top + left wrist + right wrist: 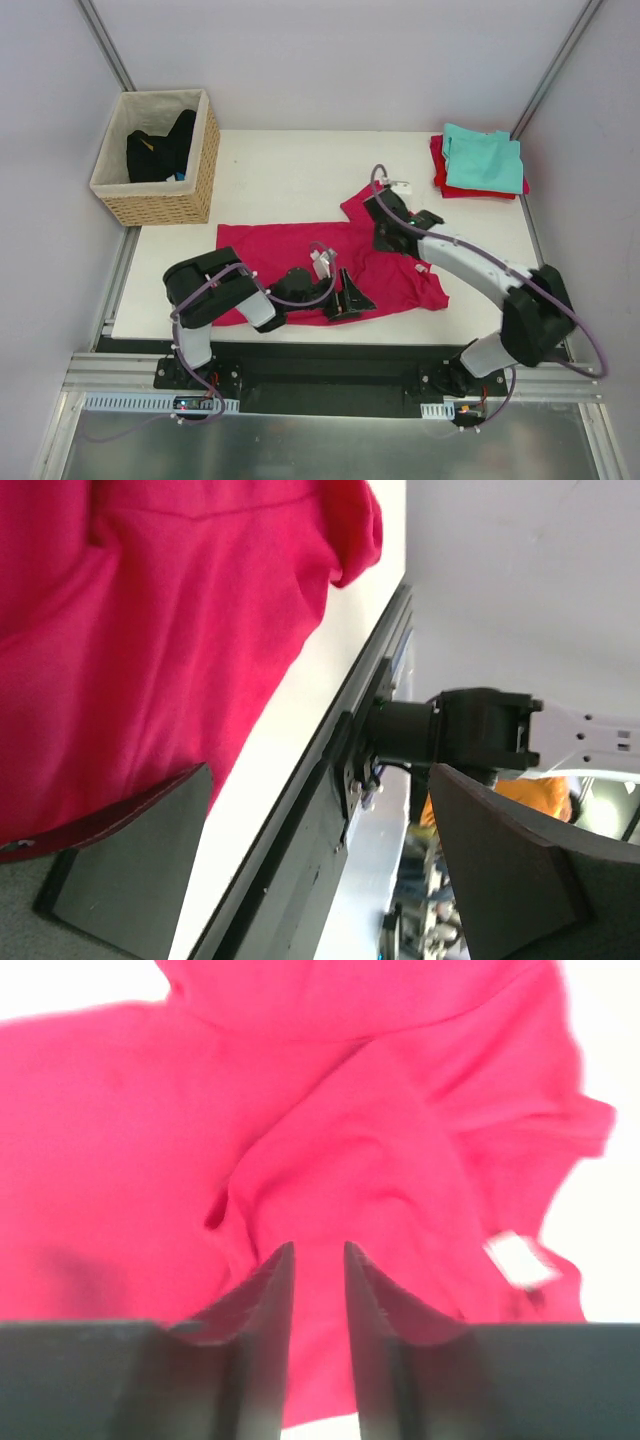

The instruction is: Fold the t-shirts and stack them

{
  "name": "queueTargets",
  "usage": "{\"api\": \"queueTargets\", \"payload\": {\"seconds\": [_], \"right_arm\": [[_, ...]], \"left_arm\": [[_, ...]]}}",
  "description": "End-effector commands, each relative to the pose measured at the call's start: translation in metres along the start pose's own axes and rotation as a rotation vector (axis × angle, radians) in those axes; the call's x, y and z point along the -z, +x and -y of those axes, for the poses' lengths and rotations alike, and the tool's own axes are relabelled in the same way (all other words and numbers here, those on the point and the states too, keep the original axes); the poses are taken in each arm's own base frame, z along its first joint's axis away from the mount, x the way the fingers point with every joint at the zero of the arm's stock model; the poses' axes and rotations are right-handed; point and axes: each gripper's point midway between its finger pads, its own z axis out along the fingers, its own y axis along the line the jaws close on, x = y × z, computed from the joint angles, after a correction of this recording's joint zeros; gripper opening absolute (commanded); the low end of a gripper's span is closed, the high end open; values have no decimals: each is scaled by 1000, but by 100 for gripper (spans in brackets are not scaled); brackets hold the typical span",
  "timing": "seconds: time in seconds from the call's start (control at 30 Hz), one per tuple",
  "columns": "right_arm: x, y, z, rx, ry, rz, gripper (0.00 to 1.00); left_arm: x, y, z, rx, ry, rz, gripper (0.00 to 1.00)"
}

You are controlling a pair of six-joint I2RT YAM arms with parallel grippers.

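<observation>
A large magenta-pink t-shirt [290, 250] lies spread and rumpled across the middle of the table. It fills the right wrist view [330, 1130], where its white neck label [520, 1260] shows at the right. My right gripper [384, 220] hovers over the shirt's far right part, and its jaws [319, 1250] stand a narrow gap apart with no cloth pinched between them. My left gripper [347, 298] sits at the shirt's near edge, wide open [320, 870] and empty. One of its fingers [130, 860] rests by the pink cloth [150, 650]. A folded teal t-shirt [484, 160] lies on a folded red one [440, 172] at the back right.
A woven wicker basket [160, 205] with dark clothing inside stands at the back left. The table's near edge [270, 770] and a dark rail run right beside my left gripper. Grey walls and metal posts close the table in.
</observation>
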Motion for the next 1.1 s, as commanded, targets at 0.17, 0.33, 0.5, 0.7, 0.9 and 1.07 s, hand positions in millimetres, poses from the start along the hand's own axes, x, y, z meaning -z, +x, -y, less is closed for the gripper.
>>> {"api": "queueTargets", "payload": {"seconds": [0.17,0.33,0.5,0.7,0.9,1.07], "right_arm": [[94,5,79,-33,35,141,84],[116,34,106,-70,17,133,90],[120,64,122,-107,3,107,91],[119,84,131,-119,-5,91,91],[118,88,132,-120,-14,87,91],[113,90,128,-112,-20,75,91]], "left_arm": [[-1,-6,93,-310,-78,-170,95],[25,-40,112,-430,-200,-42,98],[67,-65,59,-322,-383,73,98],[128,-62,-22,-175,-629,207,97],[190,-65,-67,-45,-793,355,96],[209,-75,-55,-73,-810,421,97]]}}
